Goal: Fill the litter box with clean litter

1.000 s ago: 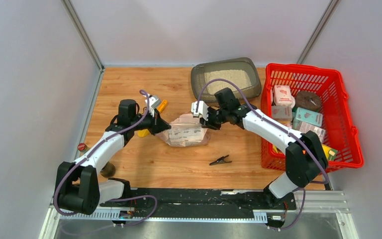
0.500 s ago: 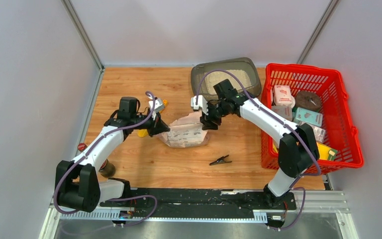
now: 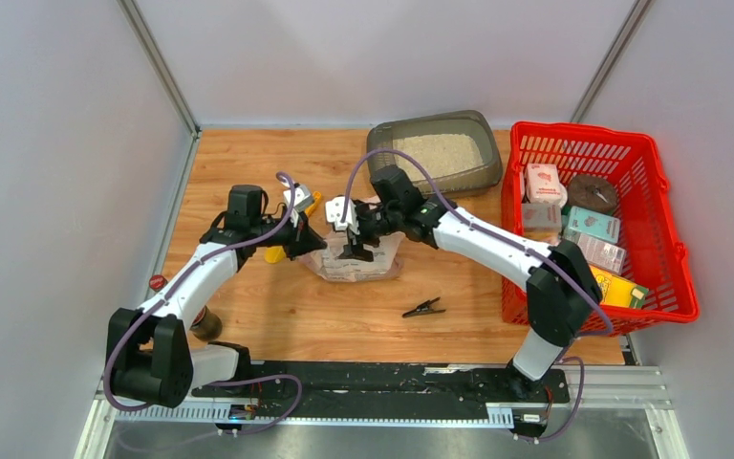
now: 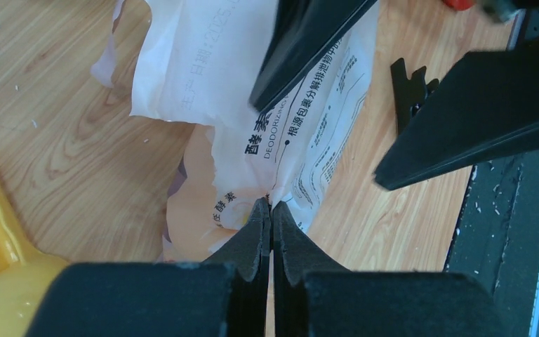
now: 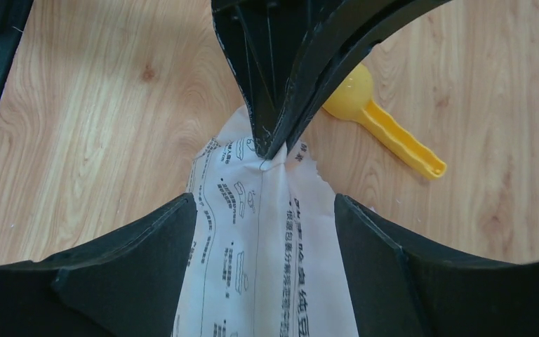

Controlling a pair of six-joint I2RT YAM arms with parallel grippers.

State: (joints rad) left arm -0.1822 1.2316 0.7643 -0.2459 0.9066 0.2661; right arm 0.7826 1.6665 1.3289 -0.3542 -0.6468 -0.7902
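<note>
The litter box (image 3: 379,143) stands at the back of the table with clean litter (image 3: 444,153) spread inside it. A white printed litter bag (image 3: 373,260) lies crumpled on the wood in the middle. My left gripper (image 3: 315,244) is shut on the bag's left edge; the left wrist view shows its pads (image 4: 260,225) pinching the film of the bag (image 4: 210,77). My right gripper (image 3: 352,244) hangs open over the bag. In the right wrist view its fingers (image 5: 151,246) straddle the bag (image 5: 267,246) without squeezing it, just short of the left gripper's pinch.
A yellow scoop (image 3: 311,203) lies beside the left gripper, also seen as a yellow scoop (image 5: 382,119) in the right wrist view. A black clip (image 3: 423,308) rests on the wood in front of the bag. A red mesh basket (image 3: 573,127) of boxes stands at the right.
My right gripper has opened and moved left, from the bag's right end to above its left part. The left gripper has stayed shut on the bag's edge.
</note>
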